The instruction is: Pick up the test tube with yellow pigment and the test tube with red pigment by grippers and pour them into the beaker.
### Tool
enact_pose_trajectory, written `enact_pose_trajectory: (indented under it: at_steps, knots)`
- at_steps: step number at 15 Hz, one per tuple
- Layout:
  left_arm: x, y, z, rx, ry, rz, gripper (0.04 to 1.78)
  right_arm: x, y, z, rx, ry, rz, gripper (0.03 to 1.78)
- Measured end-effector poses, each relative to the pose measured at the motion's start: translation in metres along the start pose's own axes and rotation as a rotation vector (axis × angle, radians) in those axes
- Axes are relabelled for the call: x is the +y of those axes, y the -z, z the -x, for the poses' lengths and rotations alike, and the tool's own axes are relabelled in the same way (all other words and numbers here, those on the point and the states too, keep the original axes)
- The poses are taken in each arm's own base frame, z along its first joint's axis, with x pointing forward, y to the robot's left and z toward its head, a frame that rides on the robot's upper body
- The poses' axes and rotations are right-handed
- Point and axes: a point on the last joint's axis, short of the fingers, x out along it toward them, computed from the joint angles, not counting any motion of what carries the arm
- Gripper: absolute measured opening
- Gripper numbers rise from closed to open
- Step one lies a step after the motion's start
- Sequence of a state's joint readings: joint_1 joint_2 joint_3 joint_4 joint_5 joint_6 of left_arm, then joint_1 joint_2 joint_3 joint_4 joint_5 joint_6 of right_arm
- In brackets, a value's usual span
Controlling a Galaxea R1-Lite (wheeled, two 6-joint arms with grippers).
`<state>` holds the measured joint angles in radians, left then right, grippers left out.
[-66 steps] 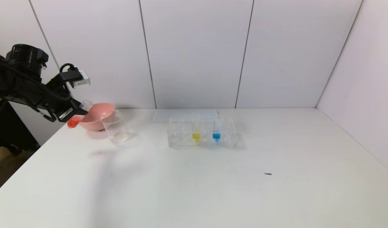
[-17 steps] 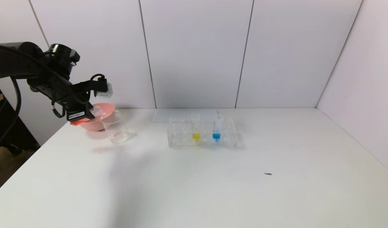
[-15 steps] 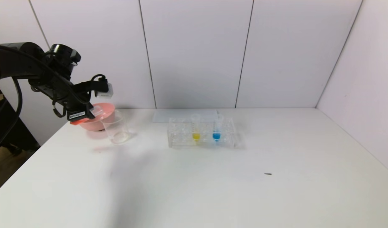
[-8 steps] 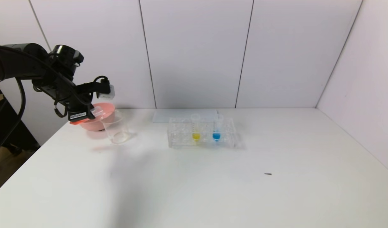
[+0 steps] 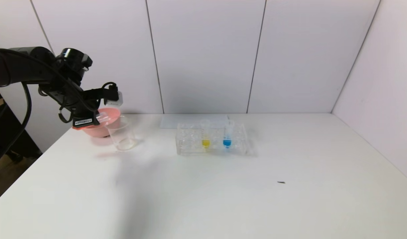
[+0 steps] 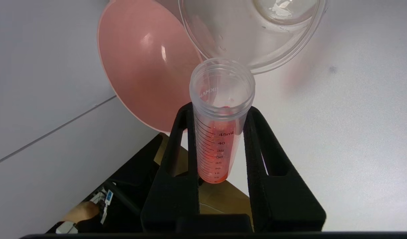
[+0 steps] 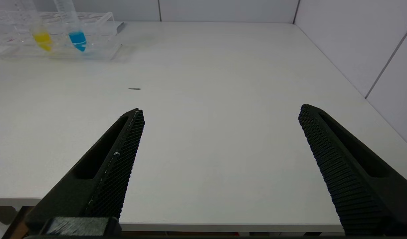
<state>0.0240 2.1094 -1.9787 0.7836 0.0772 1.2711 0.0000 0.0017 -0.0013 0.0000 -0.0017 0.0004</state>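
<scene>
**Red tube tipped at the beaker's rim**

The left gripper (image 6: 220, 132) is clamped on the test tube with red pigment (image 6: 220, 132), its two black fingers (image 6: 178, 149) pressed against the tube's sides. In the head view this gripper (image 5: 90, 120) hangs at about 10 o'clock on the table (image 5: 203, 192), just at the 9 o'clock side of the beaker (image 5: 123, 134), with the pink bowl (image 5: 102, 127) close behind. From the left wrist the tube's open mouth sits right at the beaker's (image 6: 253, 33) rim, red liquid stretched along the tube nearly to its mouth; none seems to have reached the beaker.

The step in hand looks like the red pour. Next the mouth probably needs to go over the rim and tilt further, keeping clear of the bowl.

The test tube with yellow pigment (image 5: 205, 136) stands in the clear rack (image 5: 190, 146) near 12 o'clock, beside a blue tube (image 5: 227, 136). The right gripper (image 7: 220, 159) is parked, jaws wide apart, over the table's near right part
</scene>
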Motion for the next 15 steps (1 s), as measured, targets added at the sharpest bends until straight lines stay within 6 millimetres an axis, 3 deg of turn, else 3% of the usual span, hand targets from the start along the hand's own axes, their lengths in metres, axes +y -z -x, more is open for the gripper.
enact_pose_trajectory:
  at_steps: [15]
  knots:
    - [-0.0023, -0.0092, -0.0026, 0.055, -0.021, -0.048, 0.43, 0.0, -0.0001, 0.0, 0.0, 0.0, 0.0, 1.7]
